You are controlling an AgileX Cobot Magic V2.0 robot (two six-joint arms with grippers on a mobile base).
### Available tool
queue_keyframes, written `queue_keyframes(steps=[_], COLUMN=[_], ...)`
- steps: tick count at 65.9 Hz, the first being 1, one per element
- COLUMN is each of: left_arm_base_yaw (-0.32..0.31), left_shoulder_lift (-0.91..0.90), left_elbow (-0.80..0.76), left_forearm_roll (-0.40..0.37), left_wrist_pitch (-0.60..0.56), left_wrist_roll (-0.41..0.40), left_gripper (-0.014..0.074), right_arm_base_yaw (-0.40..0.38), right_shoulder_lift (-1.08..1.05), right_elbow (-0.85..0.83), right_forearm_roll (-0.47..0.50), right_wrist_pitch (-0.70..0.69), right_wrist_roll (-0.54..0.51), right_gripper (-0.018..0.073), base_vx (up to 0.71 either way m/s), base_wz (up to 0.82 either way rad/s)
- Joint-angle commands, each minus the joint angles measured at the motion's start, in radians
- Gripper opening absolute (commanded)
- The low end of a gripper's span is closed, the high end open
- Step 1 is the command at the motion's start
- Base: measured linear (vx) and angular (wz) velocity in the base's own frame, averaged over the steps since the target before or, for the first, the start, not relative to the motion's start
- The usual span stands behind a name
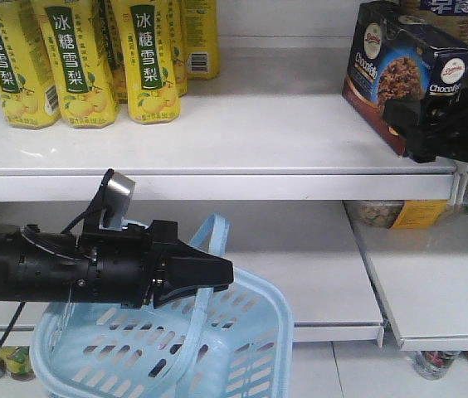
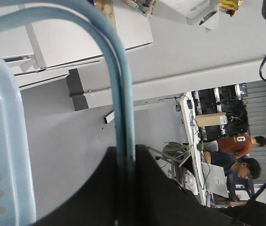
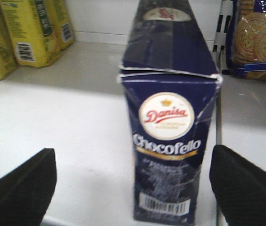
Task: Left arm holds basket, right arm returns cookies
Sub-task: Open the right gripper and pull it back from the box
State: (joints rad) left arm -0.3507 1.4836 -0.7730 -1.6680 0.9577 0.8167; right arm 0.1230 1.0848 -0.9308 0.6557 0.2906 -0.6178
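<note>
Cookies (image 3: 170, 117) are stood on the shelf (image 1: 217, 141), released between spread right fingers (image 3: 20, 188); basket (image 1: 242, 332) handle is clenched by left fingers (image 1: 205, 274).

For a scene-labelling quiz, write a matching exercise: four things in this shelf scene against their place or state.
Things:
1. cookies
2. basket
3. yellow bottles
4. right hand

States:
A. top shelf, left
B. open, either side of the box
C. hanging by a handle from the left hand
D. standing on the top shelf, right

Pairs: 1-D, 2-C, 3-A, 4-B
</note>
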Motion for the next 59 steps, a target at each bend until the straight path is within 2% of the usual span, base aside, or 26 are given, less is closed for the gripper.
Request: queue_keyframes(steps=[1, 15, 23, 29, 37, 51, 55, 59], left_arm_base_yaw=[0.002, 0.002, 0.002, 0.002, 0.002, 0.002, 0.002, 0.002], left_shoulder_lift=[-0.033, -0.033, -0.033, -0.033, -0.033, -0.033, -0.033, -0.033], left_elbow=[-0.033, -0.033, -0.033, -0.033, -0.033, -0.033, -0.033, -0.033], left_forearm_roll=[-0.112, -0.112, -0.112, -0.112, -0.112, -0.112, -0.112, -0.112], left_wrist_pitch=[0.020, 0.020, 0.020, 0.020, 0.020, 0.020, 0.020, 0.020], left_wrist_roll=[0.051, 0.051, 0.051, 0.051, 0.051, 0.051, 0.051, 0.051], left_gripper=[-0.0003, -0.0003, -0.0003, -0.0003, -0.0003, -0.0003, -0.0003, -0.0003], right_arm_base_yaw=[-0.004, -0.004, -0.004, -0.004, -0.004, -0.004, -0.004, -0.004], right_shoulder_lift=[-0.055, -0.142, -0.195, -0.228, -0.288, -0.389, -0.418, -0.454], right_elbow=[-0.031, 0.002, 0.026, 0.025, 0.025, 0.025, 0.025, 0.025], right_forearm_roll=[-0.001, -0.037, -0.109, -0.186, -0.323, -0.669, -0.736, -0.756], right_wrist_pitch=[0.015, 0.073, 0.134, 0.216, 0.300, 0.442, 0.458, 0.458], right_wrist_roll=[-0.007, -0.006, 0.009, 0.063, 0.173, 0.437, 0.510, 0.568], right_gripper=[0.0599, 0.0563, 0.0560, 0.0560, 0.0560, 0.0560, 0.0559, 0.0559], base_vx=[0.00, 0.00, 0.00, 0.00, 0.00, 0.00, 0.00, 0.00], base_wz=[0.00, 0.00, 0.00, 0.00, 0.00, 0.00, 0.00, 0.00])
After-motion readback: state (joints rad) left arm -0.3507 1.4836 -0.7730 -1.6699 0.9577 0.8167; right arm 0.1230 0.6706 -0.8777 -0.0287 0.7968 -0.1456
